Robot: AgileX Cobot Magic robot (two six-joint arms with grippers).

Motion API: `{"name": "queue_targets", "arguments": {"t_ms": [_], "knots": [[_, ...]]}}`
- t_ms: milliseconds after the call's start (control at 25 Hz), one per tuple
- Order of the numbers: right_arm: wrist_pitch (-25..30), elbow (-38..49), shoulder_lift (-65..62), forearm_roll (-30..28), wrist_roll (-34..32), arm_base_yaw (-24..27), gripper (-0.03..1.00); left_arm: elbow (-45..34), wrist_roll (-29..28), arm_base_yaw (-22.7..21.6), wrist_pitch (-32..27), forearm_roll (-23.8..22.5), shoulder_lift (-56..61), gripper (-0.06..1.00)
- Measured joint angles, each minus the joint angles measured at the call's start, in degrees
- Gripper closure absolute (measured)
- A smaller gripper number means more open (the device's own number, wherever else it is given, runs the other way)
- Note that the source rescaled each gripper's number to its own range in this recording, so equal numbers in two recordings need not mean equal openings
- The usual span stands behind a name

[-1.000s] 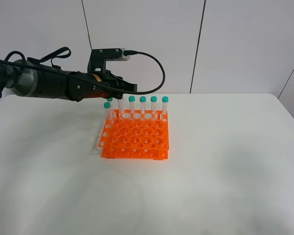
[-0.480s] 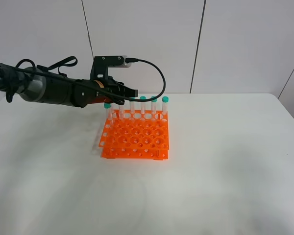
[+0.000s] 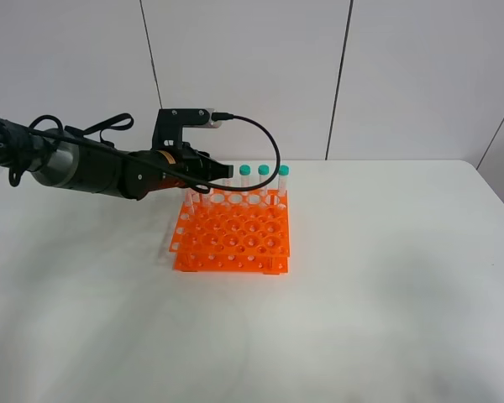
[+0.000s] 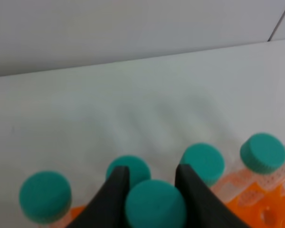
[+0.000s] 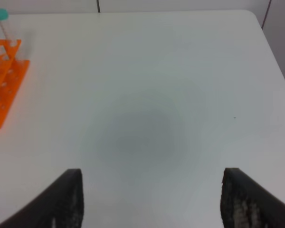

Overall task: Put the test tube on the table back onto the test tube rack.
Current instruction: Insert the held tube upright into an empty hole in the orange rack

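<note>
Here the left end effector [image 4: 152,175] is clenched on the test tube [image 4: 155,205] by its teal cap, upright over the back row of the test tube rack [image 3: 233,235], left of centre in the high view. That hold probably lets the tip drop straight into a hole. The right end effector [image 5: 154,199] hangs released and empty over the tabletop [image 3: 386,294].

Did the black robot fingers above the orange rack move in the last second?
Yes. The left arm's black fingers have dropped against the bright orange plastic test tube rack, down to its back row's teal caps.
</note>
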State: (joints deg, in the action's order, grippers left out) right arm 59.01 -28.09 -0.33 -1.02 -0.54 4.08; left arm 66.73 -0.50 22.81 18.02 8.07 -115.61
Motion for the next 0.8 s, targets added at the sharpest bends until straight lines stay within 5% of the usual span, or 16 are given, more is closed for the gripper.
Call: {"name": "queue_targets", "arguments": {"t_ms": [800], "knots": [[0.00,0.00,0.00,0.00,0.00,0.00,0.38,-4.85,-3.78,0.00,2.96,-1.11,0.04,0.94]]}}
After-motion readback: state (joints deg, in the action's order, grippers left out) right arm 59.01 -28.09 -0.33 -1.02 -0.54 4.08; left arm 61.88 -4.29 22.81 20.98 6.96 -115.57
